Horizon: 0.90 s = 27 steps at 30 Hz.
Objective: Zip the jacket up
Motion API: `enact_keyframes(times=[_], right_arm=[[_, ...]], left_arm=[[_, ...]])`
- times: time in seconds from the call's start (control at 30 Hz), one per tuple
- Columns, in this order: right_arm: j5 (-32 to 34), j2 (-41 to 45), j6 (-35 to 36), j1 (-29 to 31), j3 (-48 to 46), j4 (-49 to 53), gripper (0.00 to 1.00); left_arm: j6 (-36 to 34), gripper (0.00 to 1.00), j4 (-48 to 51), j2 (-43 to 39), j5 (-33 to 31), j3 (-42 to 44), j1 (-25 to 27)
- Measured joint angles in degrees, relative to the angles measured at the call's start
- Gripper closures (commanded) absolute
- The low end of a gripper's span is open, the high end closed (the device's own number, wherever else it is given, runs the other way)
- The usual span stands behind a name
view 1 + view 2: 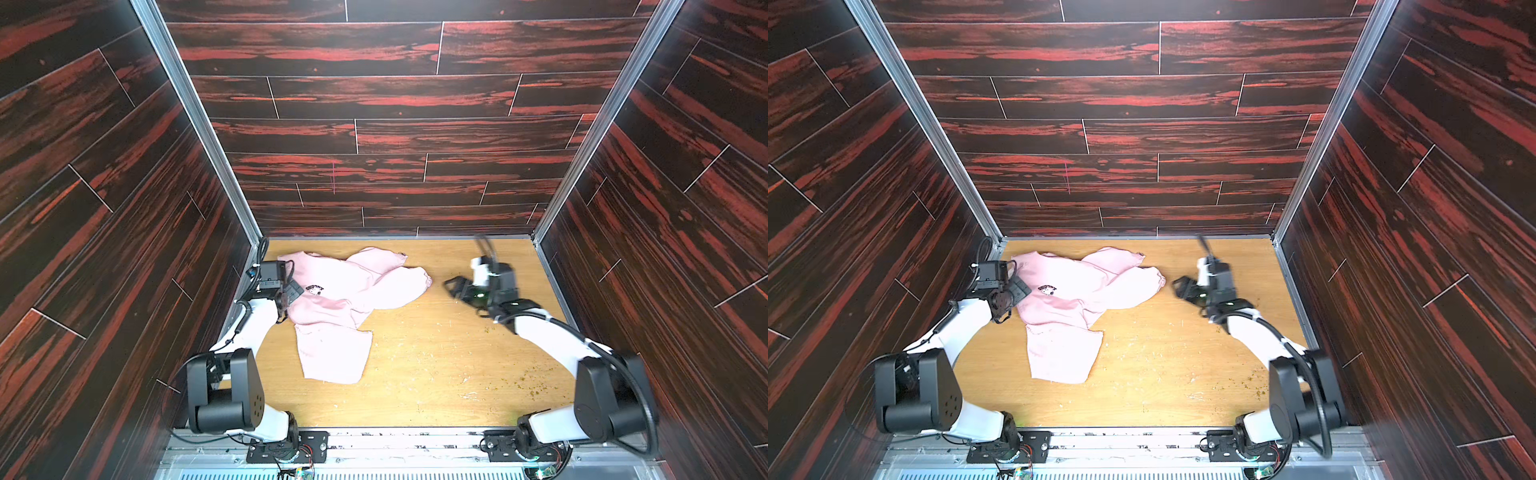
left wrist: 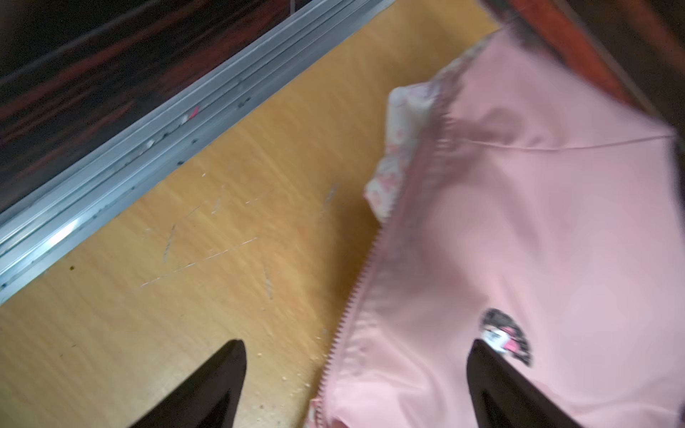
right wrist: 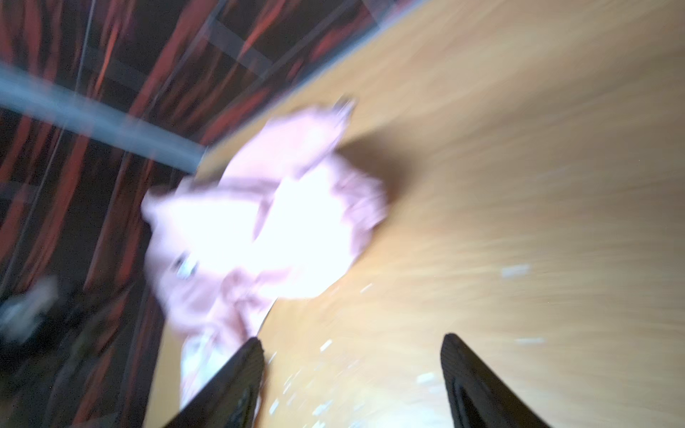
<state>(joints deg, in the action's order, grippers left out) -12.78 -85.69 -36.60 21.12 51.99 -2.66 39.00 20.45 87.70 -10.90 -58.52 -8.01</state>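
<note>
The left gripper (image 1: 292,291) is hanging over the left edge of the table (image 1: 436,357). Its fingers (image 2: 222,378) are spread wide, gripping nothing and straddling the zipper edge (image 2: 356,292). The jacket (image 1: 332,307) is lying crumpled and unzipped on the table's far left part. The right gripper (image 1: 456,286) is hovering over the table's far right part, its fingers parted and holding nothing.

Illegible lettering (image 1: 314,287) on the jacket (image 1: 332,357)

One jacket (image 1: 332,299) left of centre; two grippers, left gripper (image 1: 292,291) and right gripper (image 1: 456,286); one table (image 1: 436,365).
</note>
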Motion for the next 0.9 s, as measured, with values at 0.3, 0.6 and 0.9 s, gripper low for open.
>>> enact_keyframes(times=[0.3, 0.6, 0.9], right_arm=[[-6.23, -14.71, -2.84, 17.22, 10.32, -1.33, 0.24], [-10.69, -27.12, -4.33, 24.94, 16.96, -0.85, 0.32], [-12.83, -33.27, -5.66, 26.8, 20.44, -0.81, 0.57]], left_arm=[[1.16, 0.08, -2.82, 9.97, 10.36, -1.9, -5.29], [1.7, 0.66, -8.7, 16.02, 22.84, -3.93, -5.35], [2.19, 1.0, -9.77, 13.2, 29.64, -3.96, -5.29]])
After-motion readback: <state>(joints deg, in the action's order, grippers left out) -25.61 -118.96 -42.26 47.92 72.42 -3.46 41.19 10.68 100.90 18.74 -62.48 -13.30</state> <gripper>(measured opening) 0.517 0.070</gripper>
